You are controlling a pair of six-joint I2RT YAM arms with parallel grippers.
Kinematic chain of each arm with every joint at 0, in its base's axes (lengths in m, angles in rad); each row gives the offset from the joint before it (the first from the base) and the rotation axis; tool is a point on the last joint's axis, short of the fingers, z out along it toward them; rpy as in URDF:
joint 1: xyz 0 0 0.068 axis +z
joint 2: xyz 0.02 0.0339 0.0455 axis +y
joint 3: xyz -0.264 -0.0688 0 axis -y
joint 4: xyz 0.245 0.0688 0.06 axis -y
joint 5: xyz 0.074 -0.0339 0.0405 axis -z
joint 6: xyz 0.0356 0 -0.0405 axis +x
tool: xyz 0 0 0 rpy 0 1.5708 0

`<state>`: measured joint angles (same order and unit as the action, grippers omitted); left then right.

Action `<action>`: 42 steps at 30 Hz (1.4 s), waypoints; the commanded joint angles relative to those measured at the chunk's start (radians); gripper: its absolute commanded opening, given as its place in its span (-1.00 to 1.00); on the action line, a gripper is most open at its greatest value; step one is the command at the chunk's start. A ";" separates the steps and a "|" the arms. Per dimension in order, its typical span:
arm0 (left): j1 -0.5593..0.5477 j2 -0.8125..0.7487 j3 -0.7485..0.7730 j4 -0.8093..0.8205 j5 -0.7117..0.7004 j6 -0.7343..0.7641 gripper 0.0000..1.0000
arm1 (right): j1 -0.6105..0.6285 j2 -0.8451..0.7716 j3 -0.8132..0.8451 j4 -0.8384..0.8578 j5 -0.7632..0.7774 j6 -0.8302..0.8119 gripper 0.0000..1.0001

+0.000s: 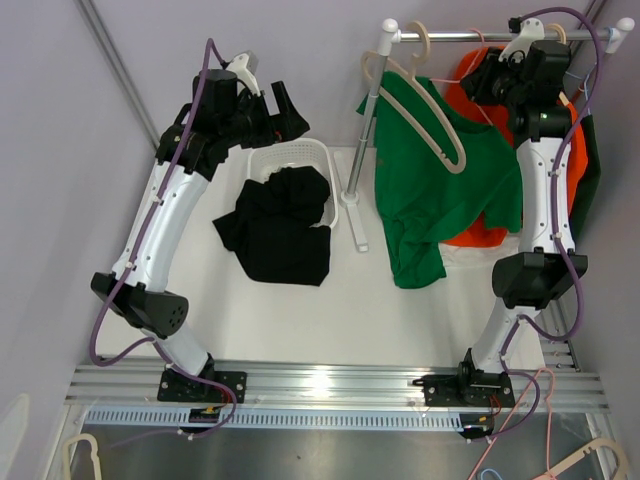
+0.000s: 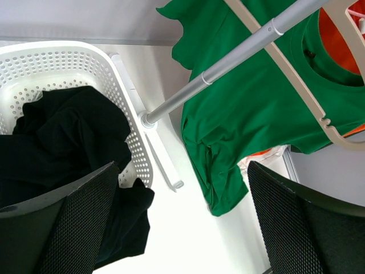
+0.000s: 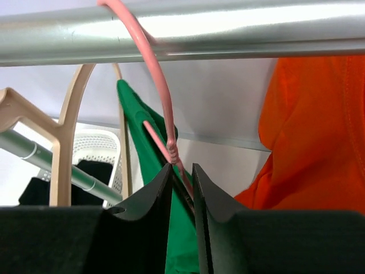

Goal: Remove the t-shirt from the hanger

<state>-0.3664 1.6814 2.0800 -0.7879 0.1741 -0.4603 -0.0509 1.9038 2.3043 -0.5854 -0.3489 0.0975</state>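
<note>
the right gripper (image 3: 182,171) is up by the rail (image 3: 228,28). its 2 fingers are closing on the thin pink hanger (image 3: 162,91) just under the hook. the green t-shirt (image 1: 440,190) hangs on that hanger, beside an orange shirt (image 3: 319,142). the left gripper (image 2: 182,165) has its fingers spread wide above the white basket (image 2: 57,57) of black clothes (image 2: 63,131).

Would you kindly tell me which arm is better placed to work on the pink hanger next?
Right. The right gripper is closing on the pink hanger just below the rail, while the left gripper hangs open near the basket, away from it.
</note>
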 commanded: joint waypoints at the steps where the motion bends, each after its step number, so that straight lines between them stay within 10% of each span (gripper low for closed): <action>1: -0.008 -0.006 0.025 0.029 -0.012 0.025 0.99 | -0.004 0.006 0.024 0.041 -0.044 0.016 -0.53; 8: -0.008 -0.040 -0.009 0.047 -0.024 0.037 0.99 | -0.004 0.005 0.012 0.064 -0.056 0.016 -0.20; 19: -0.008 -0.040 -0.003 0.047 -0.036 0.054 0.99 | -0.004 0.032 0.017 0.110 -0.102 0.016 -0.27; 26: -0.008 -0.046 -0.005 0.047 -0.045 0.060 0.99 | -0.004 0.051 0.017 0.133 -0.139 0.042 -1.00; 42: -0.023 -0.138 -0.024 0.133 0.021 0.118 0.99 | 0.075 -0.100 0.096 0.061 0.102 0.035 -1.00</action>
<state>-0.3717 1.6344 2.0674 -0.7414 0.1539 -0.3935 -0.0212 1.9076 2.3386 -0.5449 -0.3492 0.1665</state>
